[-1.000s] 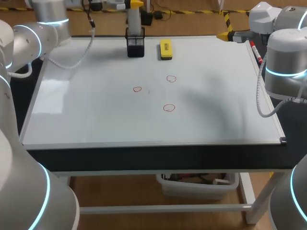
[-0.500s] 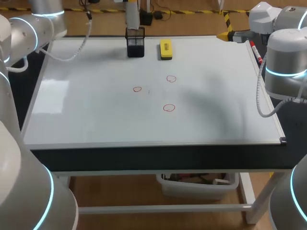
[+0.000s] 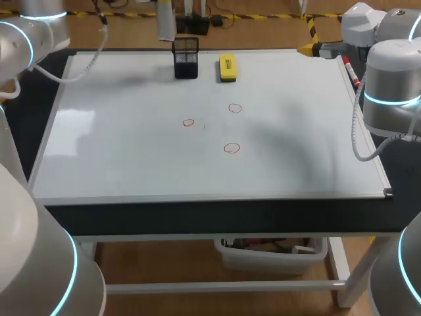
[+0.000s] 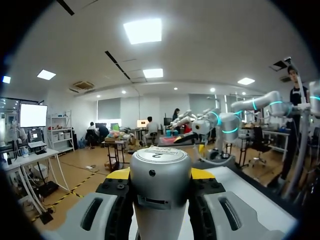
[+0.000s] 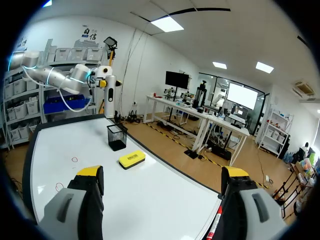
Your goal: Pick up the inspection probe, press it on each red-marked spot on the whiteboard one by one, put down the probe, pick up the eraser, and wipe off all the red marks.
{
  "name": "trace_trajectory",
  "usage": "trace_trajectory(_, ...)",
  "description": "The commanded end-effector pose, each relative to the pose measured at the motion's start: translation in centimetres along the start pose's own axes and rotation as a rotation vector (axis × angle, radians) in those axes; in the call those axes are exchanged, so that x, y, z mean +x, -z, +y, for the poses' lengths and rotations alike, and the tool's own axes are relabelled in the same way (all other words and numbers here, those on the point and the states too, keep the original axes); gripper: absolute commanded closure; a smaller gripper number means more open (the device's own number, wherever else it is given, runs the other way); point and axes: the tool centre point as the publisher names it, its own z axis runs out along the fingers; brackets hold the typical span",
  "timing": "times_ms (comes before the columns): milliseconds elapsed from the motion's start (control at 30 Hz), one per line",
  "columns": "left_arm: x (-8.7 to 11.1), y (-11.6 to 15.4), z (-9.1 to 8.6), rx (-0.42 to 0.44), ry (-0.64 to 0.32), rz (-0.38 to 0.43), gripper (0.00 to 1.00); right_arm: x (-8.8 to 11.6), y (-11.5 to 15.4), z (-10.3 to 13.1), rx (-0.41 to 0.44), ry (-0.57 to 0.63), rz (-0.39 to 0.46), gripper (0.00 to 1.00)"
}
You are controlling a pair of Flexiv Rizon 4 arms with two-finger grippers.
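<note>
The left arm (image 3: 26,33) comes in over the far left of the bench (image 3: 197,217). Its left jaws are clamped on a silvery-white cylindrical inspection probe (image 3: 165,23), one yellow-tipped finger on each side of the barrel. The probe is held upright in the air, clear of the large white whiteboard (image 3: 131,158). It hangs at about 11 o'clock from the small black mesh holder (image 3: 186,57), which stands at the board's 12 o'clock edge. Just beside the holder, at its 3 o'clock, a yellow block eraser (image 3: 227,68) lies flat on the board.

Near the board's middle there is a red ring (image 3: 189,122) at 9 o'clock of the cluster. A second red ring (image 3: 235,108) sits at 1 o'clock and a third red ring (image 3: 231,148) at 5 o'clock, all apart from one another.

The right arm (image 3: 391,79) stands at the board's 2 o'clock corner. Its right jaws are spread wide with nothing between them. A thin red pen (image 3: 350,72) lies along the 3 o'clock edge.
</note>
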Motion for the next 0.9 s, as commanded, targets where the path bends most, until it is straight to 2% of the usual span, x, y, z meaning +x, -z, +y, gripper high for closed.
trace_trajectory(33,0.3,1.6,0.2,0.001,0.007,0.047,1.00,0.0,0.0,0.0,0.000,0.000,0.000,0.00)
trace_trajectory(533,2.8,6.7,2.2,0.001,0.019,-0.046,1.00,0.0,0.0,0.0,0.000,0.000,0.000,0.00)
trace_trajectory(900,4.1,9.2,3.5,0.007,0.019,-0.097,1.00,0.0,0.0,0.0,0.000,0.000,0.000,0.00)
